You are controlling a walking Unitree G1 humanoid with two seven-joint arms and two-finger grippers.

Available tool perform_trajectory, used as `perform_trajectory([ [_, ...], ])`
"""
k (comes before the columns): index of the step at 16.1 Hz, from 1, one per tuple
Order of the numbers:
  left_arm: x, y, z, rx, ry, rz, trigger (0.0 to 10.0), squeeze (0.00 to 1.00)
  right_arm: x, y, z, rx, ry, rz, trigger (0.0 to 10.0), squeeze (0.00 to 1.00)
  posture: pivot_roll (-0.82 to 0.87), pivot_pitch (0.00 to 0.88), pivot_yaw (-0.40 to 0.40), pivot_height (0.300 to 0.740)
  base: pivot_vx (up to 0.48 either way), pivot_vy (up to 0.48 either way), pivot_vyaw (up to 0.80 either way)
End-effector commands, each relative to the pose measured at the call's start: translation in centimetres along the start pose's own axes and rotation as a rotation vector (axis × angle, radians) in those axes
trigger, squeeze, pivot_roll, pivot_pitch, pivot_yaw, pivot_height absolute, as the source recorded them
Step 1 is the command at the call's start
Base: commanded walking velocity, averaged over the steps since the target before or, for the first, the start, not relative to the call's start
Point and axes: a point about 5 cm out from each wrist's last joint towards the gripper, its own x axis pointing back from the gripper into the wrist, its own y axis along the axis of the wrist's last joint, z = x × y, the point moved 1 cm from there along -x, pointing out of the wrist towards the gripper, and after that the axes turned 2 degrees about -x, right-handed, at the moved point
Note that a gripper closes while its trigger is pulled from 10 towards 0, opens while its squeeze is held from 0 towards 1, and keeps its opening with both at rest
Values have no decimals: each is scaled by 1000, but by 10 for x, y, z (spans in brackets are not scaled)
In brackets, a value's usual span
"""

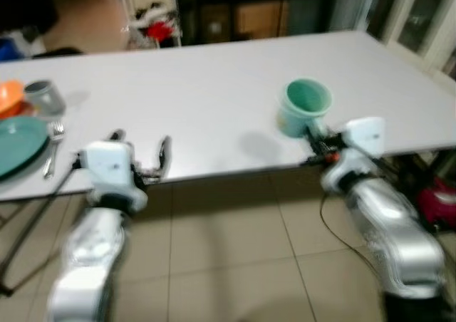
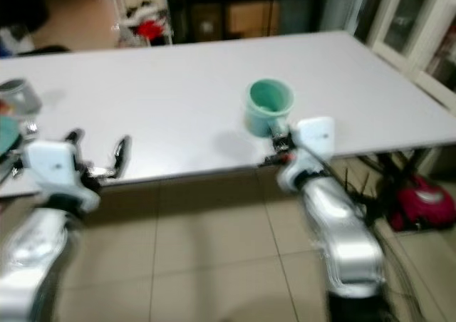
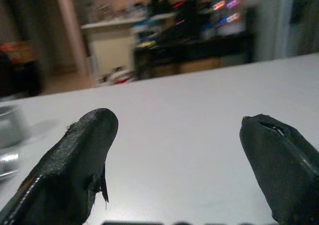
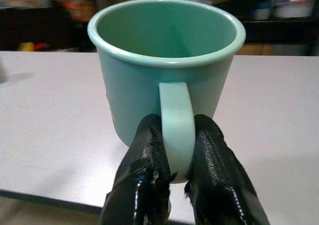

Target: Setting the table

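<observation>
Right gripper (image 4: 172, 185) pinches green mug (image 1: 306, 107) by its handle (image 4: 175, 128), near right table (image 1: 214, 101) edge (upright). Left gripper (image 1: 141, 151) spread wide, empty. Carry mug level leftward toward plate (image 1: 18, 144), set beside.

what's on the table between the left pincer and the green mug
Nothing: in the left eye view only bare white table lies between the open left pincer and the green mug held by the right pincer.

— What is sitting on the white table (image 1: 206, 101)?
— A green mug (image 1: 305, 107) is held upright above its front edge; well left of the mug, a green plate (image 1: 18, 144), fork (image 1: 54, 147) and metal cup (image 1: 44, 96) are lying
</observation>
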Motion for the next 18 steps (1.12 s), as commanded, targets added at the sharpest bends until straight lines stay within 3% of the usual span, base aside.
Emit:
perform_trajectory([
  [1, -3, 5, -8, 7, -45, -22, 10000, 0, 3, 4, -11, 16, -39, -19, 10000, 0, -133, 0, 65, 740, 405, 0, 0],
  [11, -3, 4, -11, 6, -71, -18, 10000, 0, -4, -5, -3, 51, 30, 26, 10000, 0, -124, 0, 63, 740, 409, 0, 0],
  [18, -2, 3, -12, 10, -79, -18, 10000, 0, -17, -10, 4, 27, 65, 37, 10000, 0, -119, 0, 62, 740, 408, 0, 0],
])
